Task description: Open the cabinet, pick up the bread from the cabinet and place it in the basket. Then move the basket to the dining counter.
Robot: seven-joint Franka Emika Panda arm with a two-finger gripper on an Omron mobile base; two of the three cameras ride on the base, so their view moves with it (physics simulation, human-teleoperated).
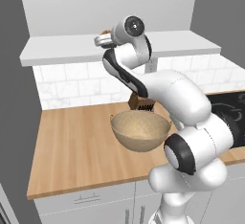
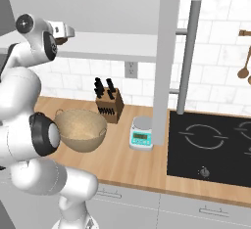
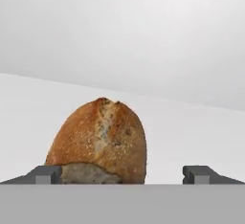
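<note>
A brown crusty bread (image 3: 100, 141) lies on the white shelf (image 3: 191, 122) of the open cabinet (image 1: 72, 48). My gripper (image 3: 123, 175) is open, and the loaf sits between its fingertips (image 3: 45, 174), closer to the left one, with neither tip touching it. From the base the hand (image 1: 102, 39) is raised to shelf height, with a sliver of bread (image 1: 104, 32) beside it. The tan basket (image 1: 140, 129) stands on the wooden worktop below the arm, seen again as the basket (image 2: 81, 129) from the right. The dining counter is out of view.
A knife block (image 2: 109, 104) stands behind the basket, and a small scale (image 2: 141, 134) sits to its right. The open cabinet door (image 2: 166, 52) with its bar handle (image 2: 188, 57) hangs edge-on above the black cooktop (image 2: 211, 145). Wooden utensils (image 2: 245, 66) hang on the wall.
</note>
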